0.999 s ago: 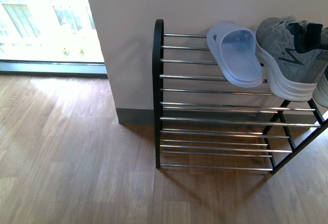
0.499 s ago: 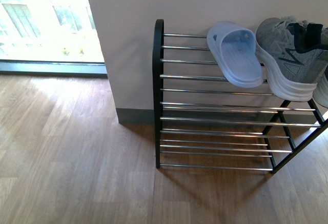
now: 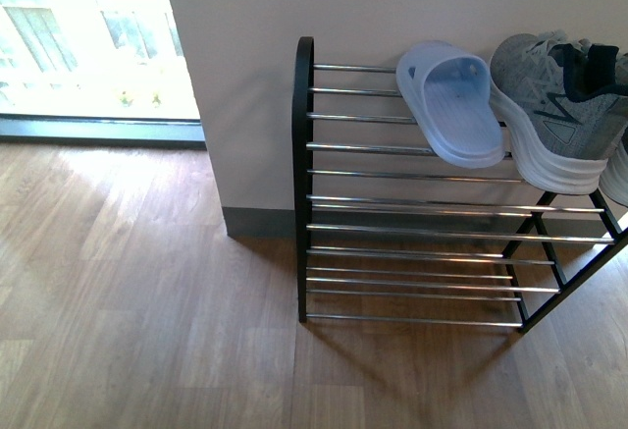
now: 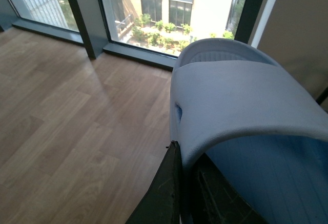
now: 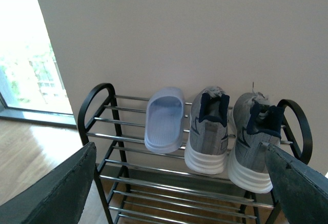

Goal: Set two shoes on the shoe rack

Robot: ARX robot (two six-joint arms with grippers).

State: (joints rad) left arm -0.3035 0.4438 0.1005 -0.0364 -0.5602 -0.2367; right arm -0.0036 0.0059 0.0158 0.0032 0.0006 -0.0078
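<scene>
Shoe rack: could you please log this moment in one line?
shoe rack: both sneakers atop | left tool: holds blue slide | right tool: open

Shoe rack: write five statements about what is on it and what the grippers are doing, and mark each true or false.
1. Both sneakers sit on the top tier of the rack. True.
2. A blue slide lies on the top tier between the two sneakers. False: it lies at one end, beside one sneaker only.
3. The left gripper holds a second blue slide. True.
4. The right gripper is shut on a sneaker. False: its fingers are wide apart, holding nothing.
5. The lower tiers are full of shoes. False: only bare bars show there.
</scene>
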